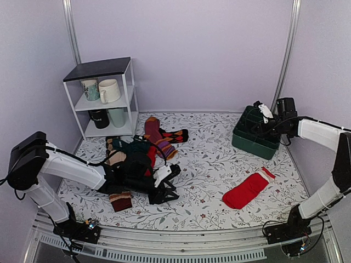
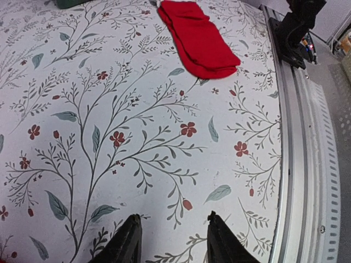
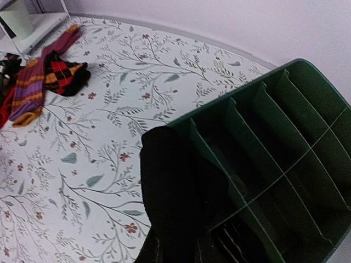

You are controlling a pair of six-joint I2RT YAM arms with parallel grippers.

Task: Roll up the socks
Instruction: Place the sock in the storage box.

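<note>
Right wrist — right gripper (image 1: 264,116) perhaps behind socks (image 3: 170,186)

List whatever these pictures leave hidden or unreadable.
1. Right wrist view: the black sock hides whatever holds it.
2. Top view: the left arm covers part of the sock pile.
3. Left wrist view: the top edge cuts off the red sock.
</note>
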